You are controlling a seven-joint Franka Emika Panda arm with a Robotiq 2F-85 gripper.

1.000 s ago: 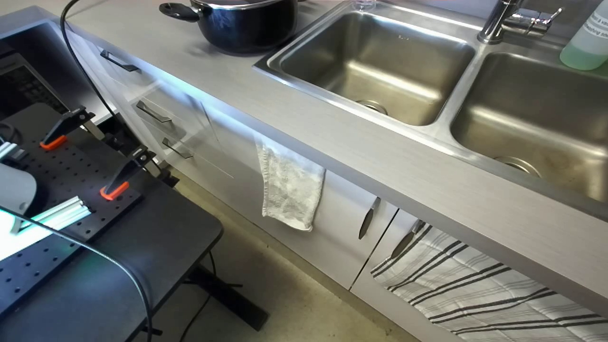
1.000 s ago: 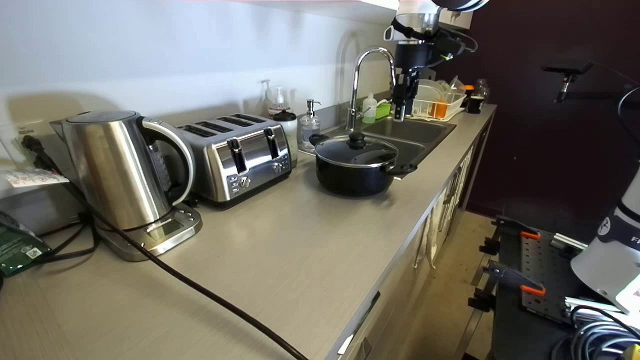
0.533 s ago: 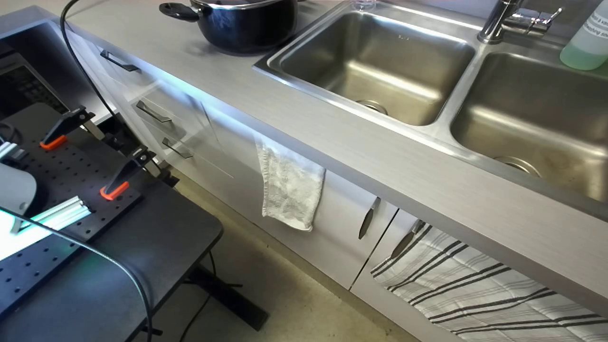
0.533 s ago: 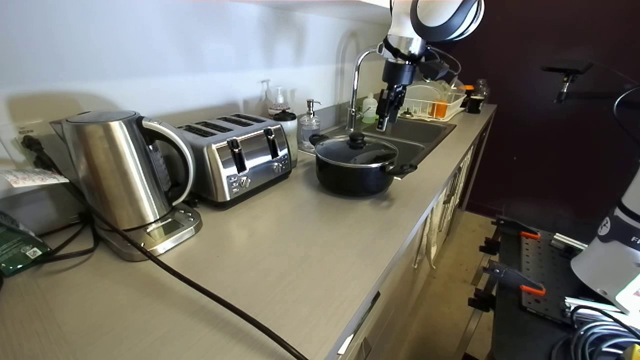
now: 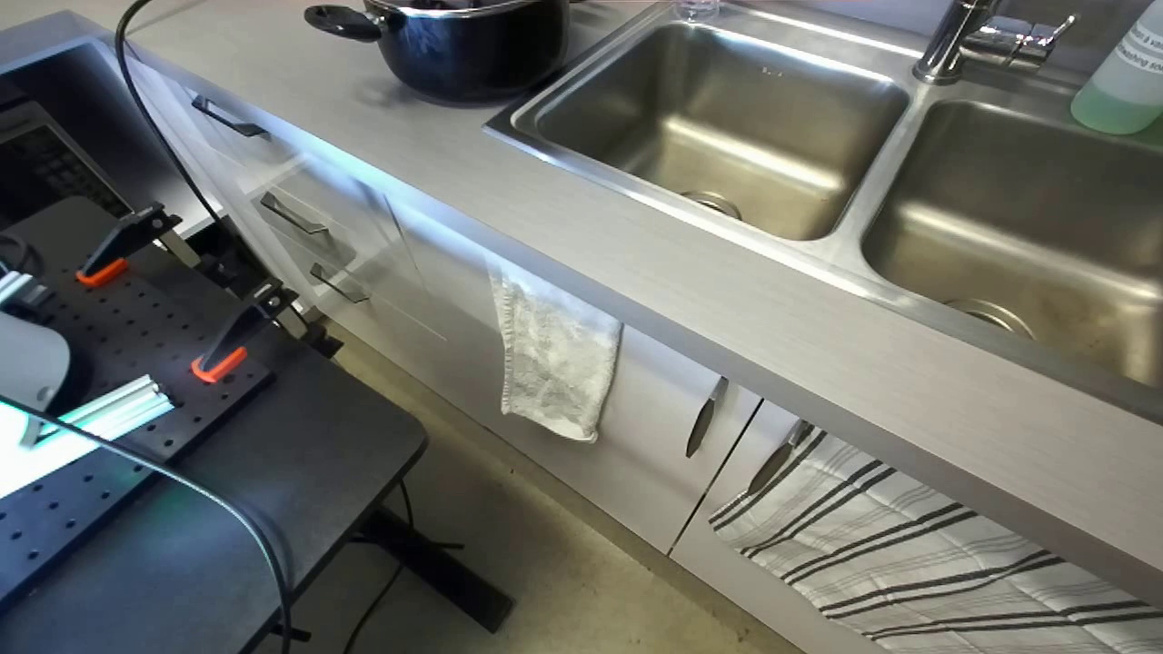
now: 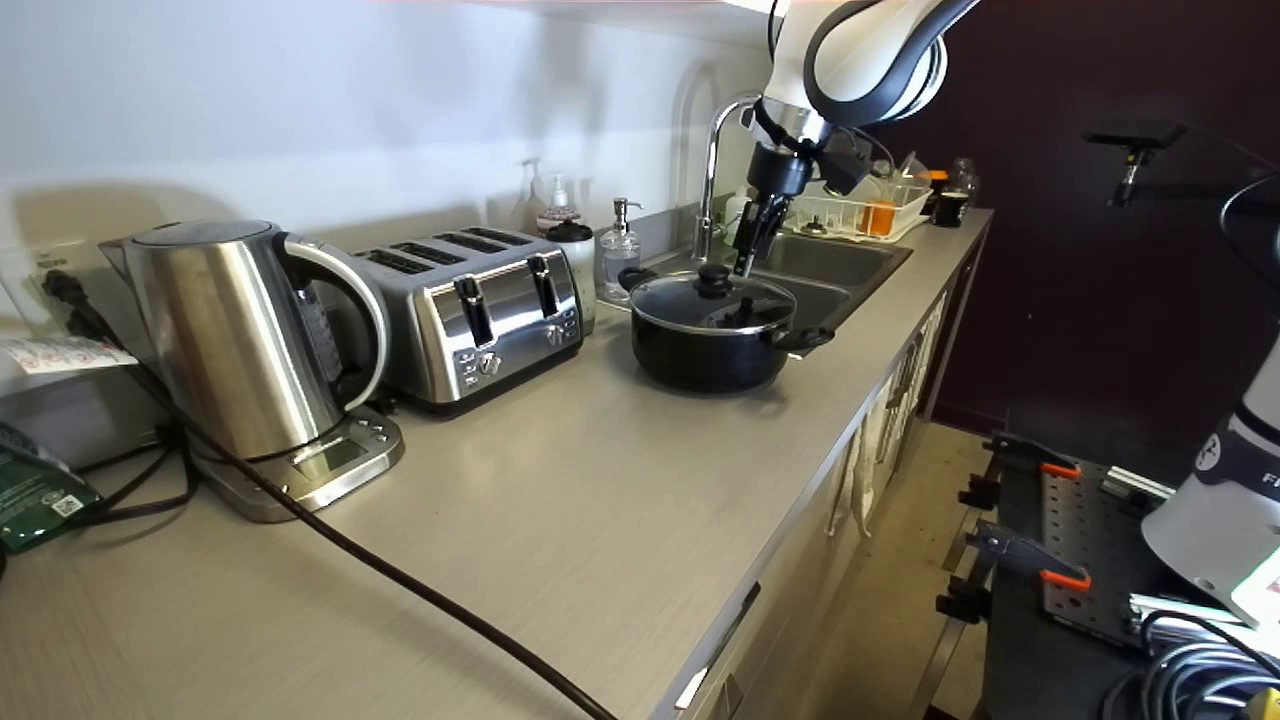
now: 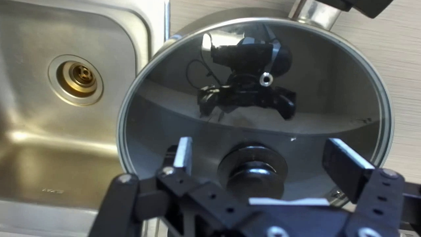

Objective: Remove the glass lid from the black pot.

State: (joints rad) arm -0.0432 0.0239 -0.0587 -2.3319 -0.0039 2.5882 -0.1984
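The black pot (image 6: 705, 360) stands on the counter beside the sink; it also shows, cut off at the top, in an exterior view (image 5: 482, 50). The glass lid (image 6: 675, 298) sits flat on it, with a dark knob (image 6: 713, 280) in its middle. In the wrist view the lid (image 7: 315, 85) fills the middle and mirrors the arm. My gripper (image 6: 744, 266) points down, tilted, above the lid, just beyond the knob. In the wrist view the gripper (image 7: 265, 156) is open and empty. The knob (image 7: 256, 184) appears between its fingers (image 7: 345, 161), apart from both; its lower part is hidden.
The steel sink (image 5: 859, 245) and the tall faucet (image 6: 712, 160) are close to the pot. A toaster (image 6: 500, 330), a soap dispenser (image 6: 620, 250) and a kettle (image 6: 240, 340) stand along the wall. A black cable (image 6: 400, 578) crosses the counter. A dish rack (image 6: 850, 218) stands beyond the sink.
My gripper has come down and moved from over the sink toward the pot, tilting as it went. The pot and lid have not moved.
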